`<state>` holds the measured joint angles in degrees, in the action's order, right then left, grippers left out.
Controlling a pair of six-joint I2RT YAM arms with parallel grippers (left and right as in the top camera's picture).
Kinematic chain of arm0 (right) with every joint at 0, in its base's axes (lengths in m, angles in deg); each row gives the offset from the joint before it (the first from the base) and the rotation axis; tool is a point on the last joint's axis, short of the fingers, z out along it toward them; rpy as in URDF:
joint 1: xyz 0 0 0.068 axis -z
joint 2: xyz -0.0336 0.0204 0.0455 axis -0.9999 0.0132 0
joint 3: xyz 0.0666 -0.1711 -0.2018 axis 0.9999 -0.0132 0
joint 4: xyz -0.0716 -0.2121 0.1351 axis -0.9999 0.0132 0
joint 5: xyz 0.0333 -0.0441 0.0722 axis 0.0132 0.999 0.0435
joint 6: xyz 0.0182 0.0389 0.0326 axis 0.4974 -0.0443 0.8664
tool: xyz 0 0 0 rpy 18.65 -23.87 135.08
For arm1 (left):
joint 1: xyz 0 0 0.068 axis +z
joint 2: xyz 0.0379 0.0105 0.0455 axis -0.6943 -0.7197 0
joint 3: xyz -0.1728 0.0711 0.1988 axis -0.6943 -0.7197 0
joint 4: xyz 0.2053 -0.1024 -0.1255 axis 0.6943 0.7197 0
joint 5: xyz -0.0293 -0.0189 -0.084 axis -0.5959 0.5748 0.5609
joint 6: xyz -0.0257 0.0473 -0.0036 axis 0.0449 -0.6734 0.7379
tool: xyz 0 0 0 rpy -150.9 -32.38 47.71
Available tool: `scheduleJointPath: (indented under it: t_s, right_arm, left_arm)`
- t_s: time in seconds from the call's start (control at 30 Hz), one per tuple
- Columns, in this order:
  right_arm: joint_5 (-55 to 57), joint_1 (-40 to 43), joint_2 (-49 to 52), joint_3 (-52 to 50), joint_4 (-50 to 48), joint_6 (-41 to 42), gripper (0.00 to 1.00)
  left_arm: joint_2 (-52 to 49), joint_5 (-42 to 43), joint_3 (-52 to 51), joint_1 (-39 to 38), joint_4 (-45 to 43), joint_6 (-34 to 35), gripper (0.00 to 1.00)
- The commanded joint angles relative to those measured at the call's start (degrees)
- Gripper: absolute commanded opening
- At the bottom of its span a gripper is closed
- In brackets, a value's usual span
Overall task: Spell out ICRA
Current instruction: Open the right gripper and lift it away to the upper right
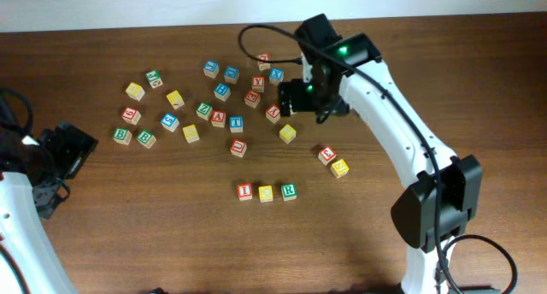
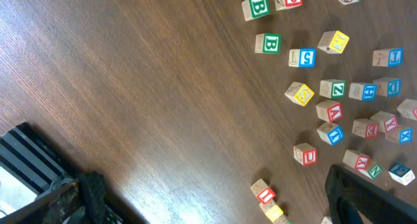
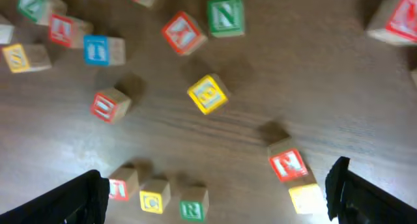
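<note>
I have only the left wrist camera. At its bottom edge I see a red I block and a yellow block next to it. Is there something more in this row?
Observer: Yes. From overhead the row has three blocks: I, C, and then a green R close beside the C. Your frame cuts the R off.
Operator: Thank you. And the right gripper, does it carry the A?
Observer: No. Its own camera shows the jaws wide open with nothing between them.
</note>
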<state>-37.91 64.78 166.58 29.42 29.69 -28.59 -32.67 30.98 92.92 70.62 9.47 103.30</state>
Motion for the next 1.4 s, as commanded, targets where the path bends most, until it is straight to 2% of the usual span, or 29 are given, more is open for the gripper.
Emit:
scheduleJointPath:
  t_s: [0.0,0.13,0.33,0.4,0.5,0.73,0.87,1.0,1.17,1.27,1.33,1.37]
  right_arm:
    - [-5.25,-2.75,1.2,0.83,-3.28,0.07,0.98]
    - [-7.15,-8.48,2.25,0.74,-8.5,-2.6,0.98]
    - [2.38,-14.29,4.46,0.74,-10.12,-2.03,0.98]
    - [5.81,-13.31,4.42,0.76,-10.14,2.32,0.98]
    - [8.33,-6.01,2.54,0.83,-6.25,7.89,0.98]
    - [8.35,14.14,1.4,0.81,7.37,7.82,0.98]
    - [8.35,22.25,1.4,0.81,8.02,7.82,0.98]
    - [8.35,26.91,1.4,0.81,8.02,7.82,0.98]
    - [8.35,28.35,1.4,0.81,8.02,7.82,0.99]
    - [8.35,28.35,1.4,0.81,8.02,7.82,0.98]
    - [8.35,28.35,1.4,0.81,8.02,7.82,0.98]
    - [8.35,28.35,1.4,0.81,8.02,7.82,0.98]
  left_arm:
    - [0.24,-0.63,0.48,0.26,0.07,0.52,0.99]
    - [0.24,-0.63,0.48,0.26,0.07,0.52,0.99]
    - [0.24,-0.63,0.48,0.26,0.09,0.52,0.99]
    - [0.24,-0.63,0.48,0.26,0.09,0.52,0.99]
    - [0.24,-0.63,0.48,0.26,0.09,0.52,0.99]
    - [0.24,-0.63,0.48,0.26,0.07,0.52,0.99]
    - [0.24,-0.63,0.48,0.26,0.09,0.52,0.99]
    - [0.24,-0.63,0.48,0.26,0.09,0.52,0.99]
    - [0.24,-0.63,0.48,0.26,0.07,0.52,0.99]
    - [0.24,6.25,0.48,0.26,0.07,0.55,0.99]
    - [0.24,7.93,0.48,0.26,0.04,0.94,0.99]
    - [0.24,13.05,0.48,0.26,0.09,1.42,0.99]
